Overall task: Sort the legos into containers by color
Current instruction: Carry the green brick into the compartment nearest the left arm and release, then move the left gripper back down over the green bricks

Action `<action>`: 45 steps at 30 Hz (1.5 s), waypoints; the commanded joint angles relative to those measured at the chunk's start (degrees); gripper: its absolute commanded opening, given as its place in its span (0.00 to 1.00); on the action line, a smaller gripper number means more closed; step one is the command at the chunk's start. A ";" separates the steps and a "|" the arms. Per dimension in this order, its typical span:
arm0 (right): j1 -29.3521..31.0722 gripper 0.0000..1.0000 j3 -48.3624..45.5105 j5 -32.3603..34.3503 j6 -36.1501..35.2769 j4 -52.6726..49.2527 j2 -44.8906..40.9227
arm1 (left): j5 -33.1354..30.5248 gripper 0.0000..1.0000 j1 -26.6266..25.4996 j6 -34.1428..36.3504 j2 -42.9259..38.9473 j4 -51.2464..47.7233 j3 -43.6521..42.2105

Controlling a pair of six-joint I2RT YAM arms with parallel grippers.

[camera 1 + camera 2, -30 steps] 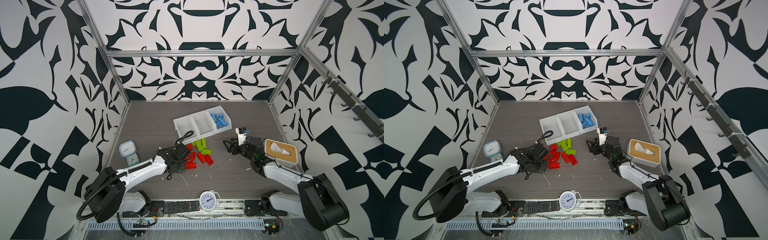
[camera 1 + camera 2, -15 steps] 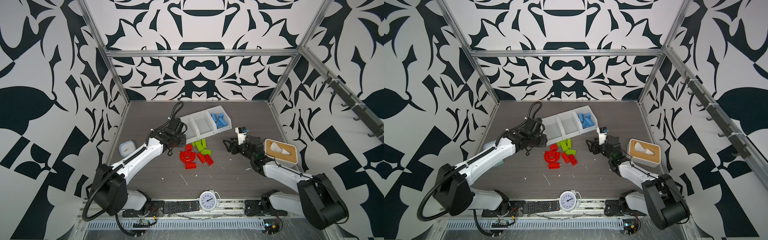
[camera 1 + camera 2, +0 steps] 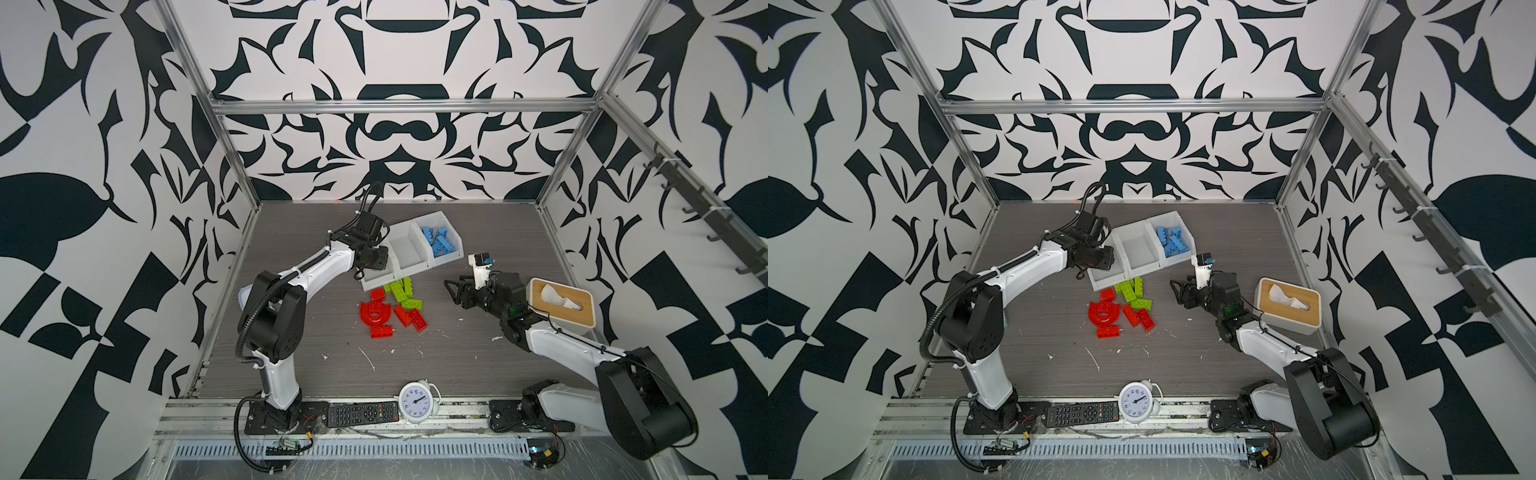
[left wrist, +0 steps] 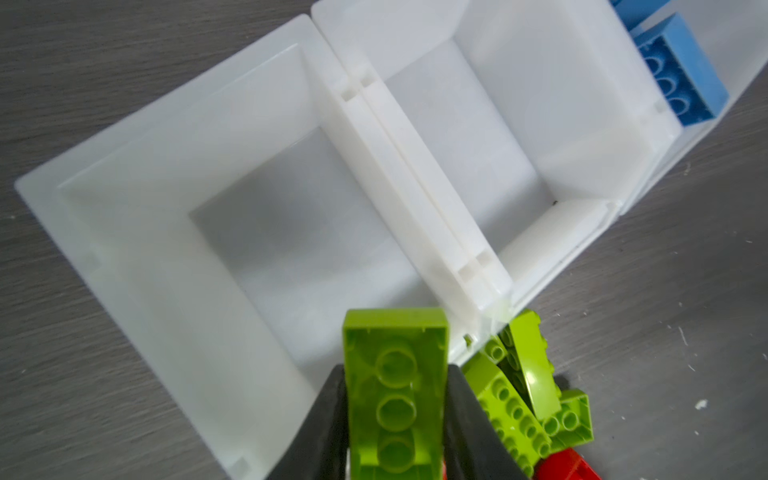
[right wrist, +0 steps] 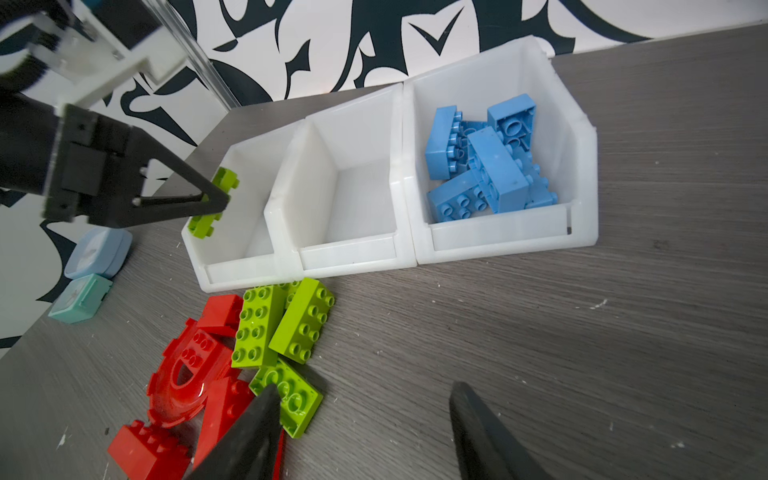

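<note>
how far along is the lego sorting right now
Done: the light blue bricks lie in one end bin, none on the table. In hand: the left gripper is shut on a lime green brick above the empty opposite end bin. Left: the other lime green bricks, the red bricks and the red arch lie in front of the bins; the middle bin is empty. The right gripper is open, holding nothing.
</note>
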 commanded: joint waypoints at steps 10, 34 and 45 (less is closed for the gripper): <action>1.81 0.67 3.71 0.18 -0.65 -2.26 -0.40 | 0.94 0.43 1.70 0.67 3.89 -0.62 3.63; 3.14 0.67 4.47 1.24 -2.16 -3.87 -0.41 | -1.39 0.63 -9.54 -11.54 -15.13 -3.43 -9.23; 3.47 0.67 4.76 1.60 -2.36 -4.23 0.03 | -1.76 0.64 -12.71 -15.71 -13.55 0.00 -12.90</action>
